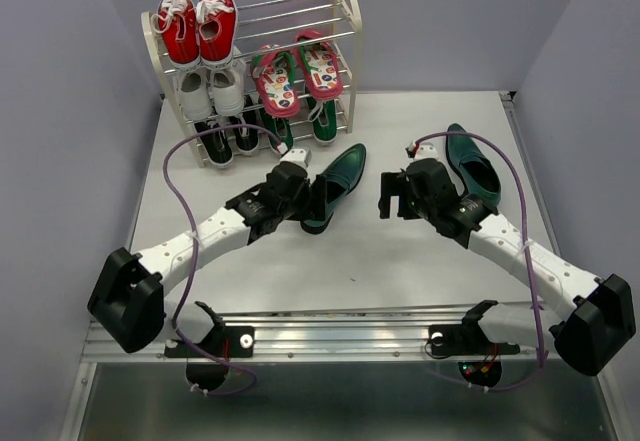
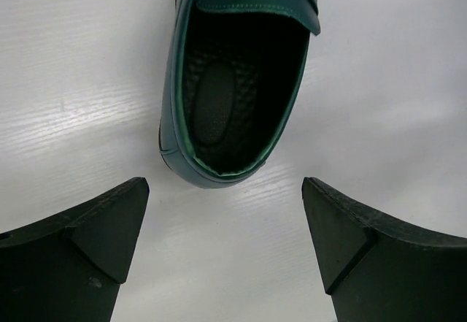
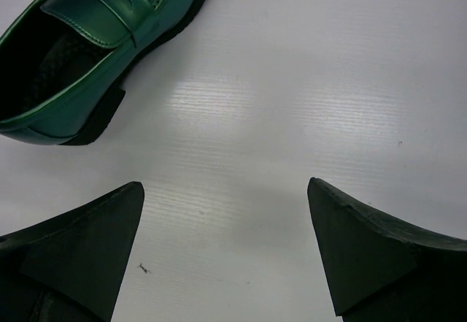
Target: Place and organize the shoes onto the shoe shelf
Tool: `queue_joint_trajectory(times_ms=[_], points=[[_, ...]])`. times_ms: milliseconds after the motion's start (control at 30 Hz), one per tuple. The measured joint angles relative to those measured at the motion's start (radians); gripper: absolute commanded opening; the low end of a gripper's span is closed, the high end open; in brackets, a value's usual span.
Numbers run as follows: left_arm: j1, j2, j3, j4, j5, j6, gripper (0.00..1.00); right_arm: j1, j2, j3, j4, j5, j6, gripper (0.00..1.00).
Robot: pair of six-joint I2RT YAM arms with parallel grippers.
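- The middle loafer (image 1: pixel 338 183) lies on the white table (image 1: pixel 300 271) in the middle of the top view. It is just in front of the shoe shelf (image 1: pixel 356 51) at the upper left.
- Its long line runs on a slant — heel at the lower left, toe at the upper right. So the toe points up toward the right end of the shelf.
- The left pincer (image 1: pixel 308 199) sits right at the heel. In the left wrist view its fingers (image 2: pixel 80 249) are spread wide and hold nothing. The heel lies just ahead of the gap, and the toe runs off the top of the frame.
- So the pincer and the shoe line up end to end. I think the next move is forward and down to pinch the heel. The left arm is the nearer one for that.
- The right pincer (image 3: pixel 225 185) is spread wide too and holds nothing. The same loafer shows only in the upper left corner of its wrist view, off to the side.
- The other loafer (image 1: pixel 472 166) lies at the right of the top view, close beside the right arm. Its long line runs nearly up and down the frame, and the thin toe end seems to point to the top.
- On the shelf the flip-flops (image 1: pixel 298 73) lean on the middle rods, and the green sneakers (image 1: pixel 322 119) sit below them.
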Motion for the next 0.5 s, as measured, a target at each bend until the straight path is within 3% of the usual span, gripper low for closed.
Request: queue_joint_trajectory(times_ms=[400, 500], points=[[-0.001, 0.217, 0.043, 0.018, -0.007, 0.167, 0.99, 0.000, -0.002, 0.000, 0.000, -0.010, -0.014, 1.00], [-0.005, 0.246, 0.067, 0.021, -0.015, 0.182, 0.93, 0.000, -0.002, 0.000, 0.000, -0.010, -0.015, 1.00]])
